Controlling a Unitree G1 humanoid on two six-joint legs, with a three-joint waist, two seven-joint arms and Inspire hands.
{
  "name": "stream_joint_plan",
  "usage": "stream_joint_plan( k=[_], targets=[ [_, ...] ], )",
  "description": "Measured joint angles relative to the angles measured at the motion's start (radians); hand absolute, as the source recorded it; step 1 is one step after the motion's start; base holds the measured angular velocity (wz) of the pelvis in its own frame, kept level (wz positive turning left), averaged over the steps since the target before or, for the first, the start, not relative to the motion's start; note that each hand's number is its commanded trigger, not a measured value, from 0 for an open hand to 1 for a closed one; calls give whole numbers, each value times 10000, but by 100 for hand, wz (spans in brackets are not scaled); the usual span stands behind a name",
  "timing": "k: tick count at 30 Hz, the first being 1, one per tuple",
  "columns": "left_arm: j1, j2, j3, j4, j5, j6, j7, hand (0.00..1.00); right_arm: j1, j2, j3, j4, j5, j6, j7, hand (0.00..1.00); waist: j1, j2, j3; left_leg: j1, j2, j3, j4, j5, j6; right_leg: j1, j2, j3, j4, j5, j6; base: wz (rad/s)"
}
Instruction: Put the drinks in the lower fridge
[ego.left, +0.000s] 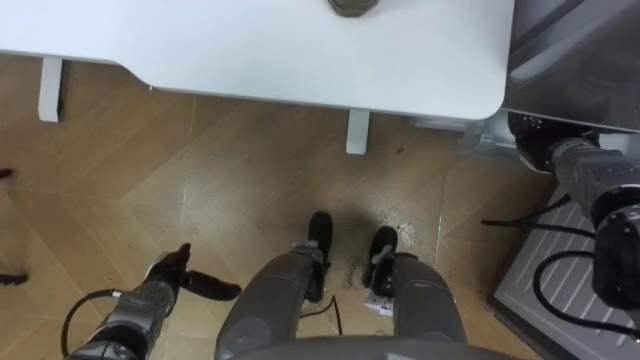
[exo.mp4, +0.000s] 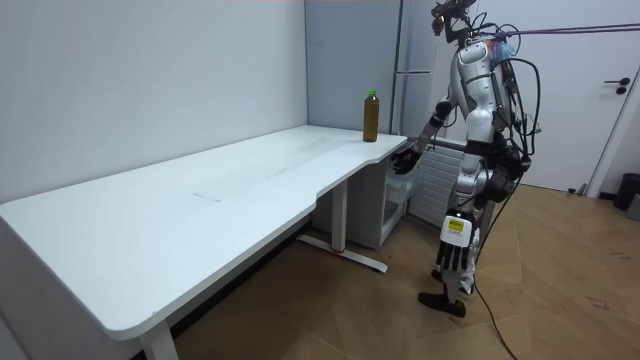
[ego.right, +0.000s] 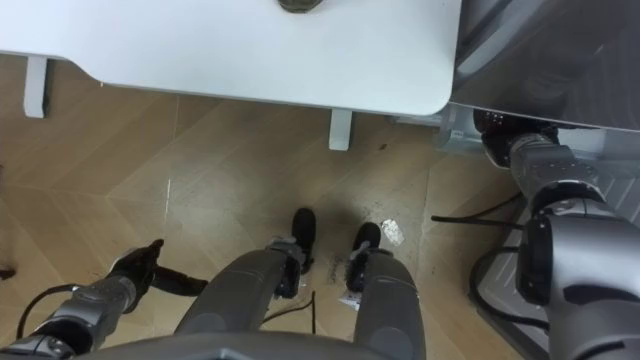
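Left eye view: the amber plastic drink bottle with a green cap (ego.left: 350, 5) stands at 12 o'clock on the white rounded-corner bench (ego.left: 250, 50). The left robot hand (ego.left: 168, 278) hangs at 7 o'clock, released, fingers straight above the wooden floor (ego.left: 200, 180).

Right eye view: the grey metal fridge (ego.right: 540, 40) stands at 1 o'clock, just beside the bench's corner.

Room view: the robot stands at the bench's end. Its right robot hand (exo.mp4: 405, 160) is held out at the bottle's 4 o'clock, slightly open and still opening.

- Bright, even indoor light
- White table (ego.left: 250, 50) nearly washed out
- Pale glare streaks the wooden floor (ego.left: 190, 200)
- Soft shadow lies under the table
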Motion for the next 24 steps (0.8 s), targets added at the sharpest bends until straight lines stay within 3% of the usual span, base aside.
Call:
stream_joint_plan(
  k=[17,24],
  targets=[
    [-14,8,-4,41,-12,52,-5,0,-5,-222,-58,41,96,3,-287,0,234,33,-20,-287,0,-64,440,-5,5,-222,-66,-94,415,-58,-81,2],
    [-13,6,-1,34,-10,9,44,0,-5,-223,-58,41,97,-131,-287,0,290,162,-99,-279,0,-54,535,-3,2,-231,-36,38,508,-59,-82,0]
  ],
)
